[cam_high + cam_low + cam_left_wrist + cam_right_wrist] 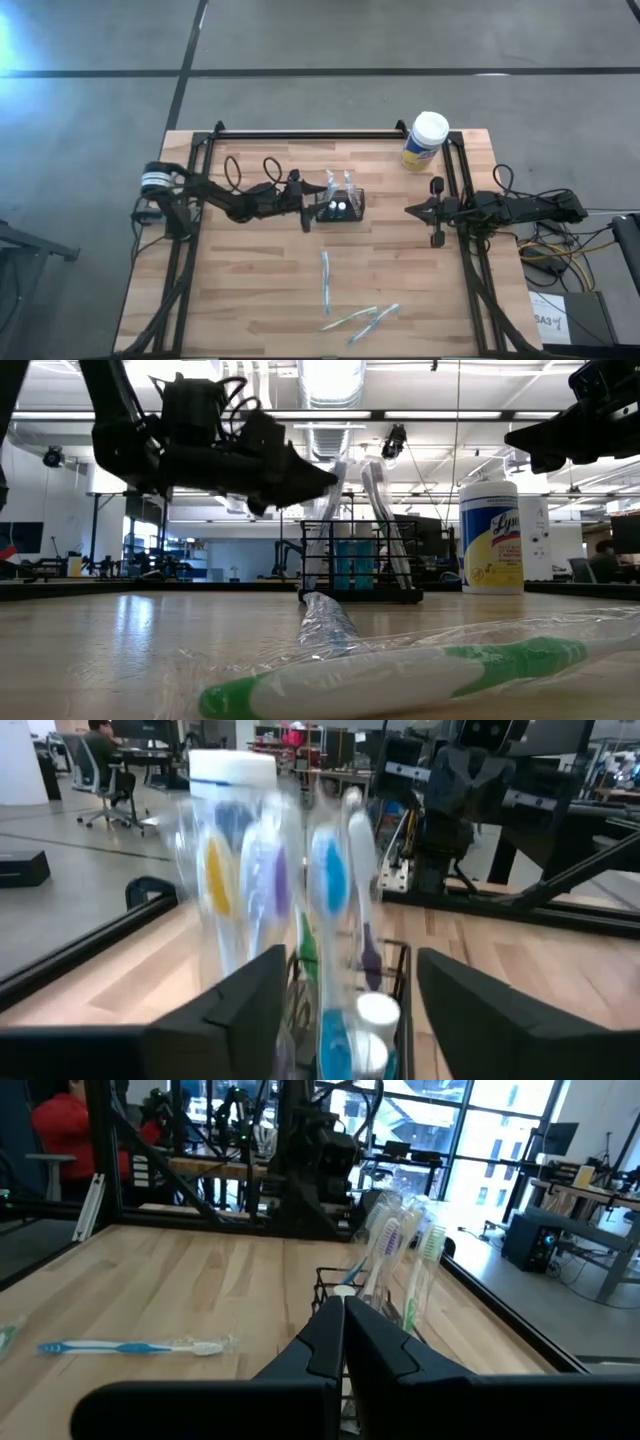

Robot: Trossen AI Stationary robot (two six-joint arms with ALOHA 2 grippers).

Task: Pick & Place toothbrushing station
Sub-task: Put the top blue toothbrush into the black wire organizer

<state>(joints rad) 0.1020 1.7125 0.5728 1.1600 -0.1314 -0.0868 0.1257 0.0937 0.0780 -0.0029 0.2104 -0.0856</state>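
Spanning most of the high view, the wooden table [250,290] carries everything between the two dark arms. The left gripper [312,207] reaches in from the left side and hovers above the table with its fingers [245,1005] spread apart, released, one to each side of the near end of the toothbrushing station [340,204]; from the left wrist view the holder sits just ahead of the gap between them, and no contact shows. The right gripper [412,210] waits well apart near the table's right rail, its fingers [325,1335] pressed together, clenched on nothing.

The toothbrushing station stands upright at the table's middle: a small black wire-mesh box, open on top, holding several wrapped toothbrushes [330,870] that stick up and lean outward. A white-capped, yellow-labelled wipes canister [426,141] stands at the far right corner. Three more wrapped toothbrushes lie flat near the front edge: two blue ones [325,283] and a green one [350,319].
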